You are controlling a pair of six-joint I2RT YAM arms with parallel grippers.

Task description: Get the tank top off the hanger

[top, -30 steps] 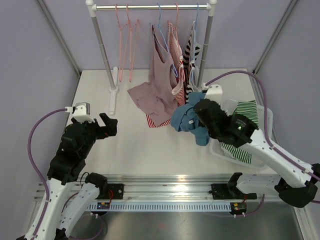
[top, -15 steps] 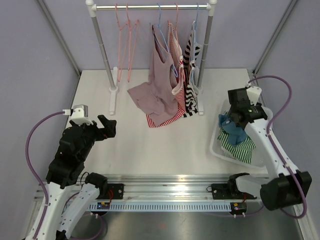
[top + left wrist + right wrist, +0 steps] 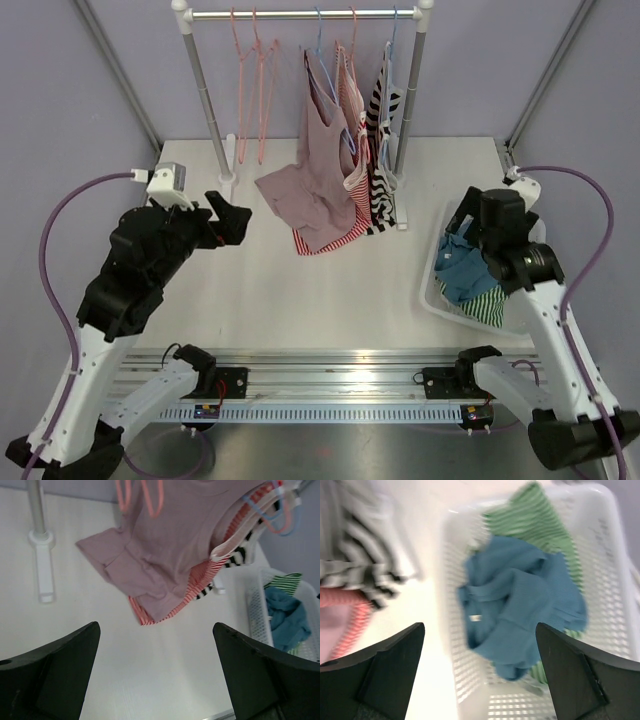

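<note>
Your flat white tabletop [image 3: 300, 300] lies beneath both claws. The tall clothes rack with white posts and a metal rail [image 3: 300, 14] stands ahead of the left claw [image 3: 155, 627], at the table's far edge. That left claw hovers over bare table with its jaws spread wide and nothing between them. It faces the mauve sleeveless tank top [image 3: 315, 180], which hangs from a hanger on the rail just ahead of it, lower hem spilling onto the table. Behind the mauve one, farther from the left claw, hang a red-and-white striped top [image 3: 352, 80] and a black-and-white striped top [image 3: 385, 100]. The white perforated plastic basket [image 3: 455, 605] sits directly under the right claw [image 3: 479, 630], whose jaws are also wide apart and grip nothing. Straight below its spread fingers lies the crumpled blue knit top [image 3: 520, 605], off any hanger and resting inside the basket. A green-and-white striped garment [image 3: 540, 515] lies under it and shows past its far side. Two bare pink wire hangers [image 3: 250, 80] dangle from the rail, ahead of the left claw and to the left of the mauve top.
</note>
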